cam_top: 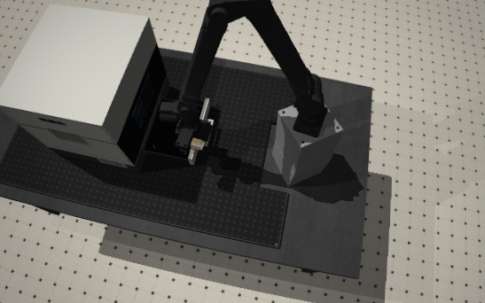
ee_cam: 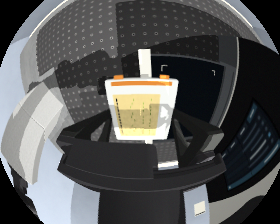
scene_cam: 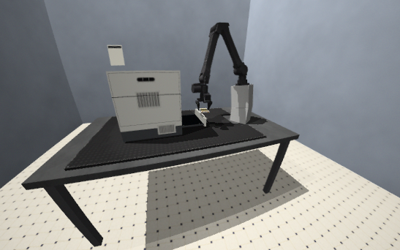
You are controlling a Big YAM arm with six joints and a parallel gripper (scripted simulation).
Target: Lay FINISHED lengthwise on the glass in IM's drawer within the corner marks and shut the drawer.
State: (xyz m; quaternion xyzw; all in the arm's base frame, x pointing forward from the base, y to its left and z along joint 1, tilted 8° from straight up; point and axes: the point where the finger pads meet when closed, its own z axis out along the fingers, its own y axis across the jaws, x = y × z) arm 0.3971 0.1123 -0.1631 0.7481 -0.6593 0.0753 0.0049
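The cassette FINISHED [cam_top: 197,143] [scene_cam: 204,110] [ee_cam: 136,114] is white with a yellow gel window and orange marks at one end. My gripper [cam_top: 199,137] [scene_cam: 204,107] [ee_cam: 141,112] is shut on it, one finger along each side. It holds the cassette above the open drawer's white front panel [cam_top: 192,156] [scene_cam: 201,118] [ee_cam: 145,61], which passes beneath it. The imager IM [cam_top: 74,62] [scene_cam: 145,117] stands upright. The drawer's dark glass [ee_cam: 188,95] lies between panel and housing, with two light corner marks [ee_cam: 164,67] [ee_cam: 214,72] visible. The other marks are not clear there.
IM's dark face with a lit screen [ee_cam: 253,145] rises beside the drawer on the housing side. The arm's pale pedestal [cam_top: 314,155] [scene_cam: 241,104] stands at the opposite side. A perforated dark mat [cam_top: 238,217] [scene_cam: 142,148] lies under IM and the drawer.
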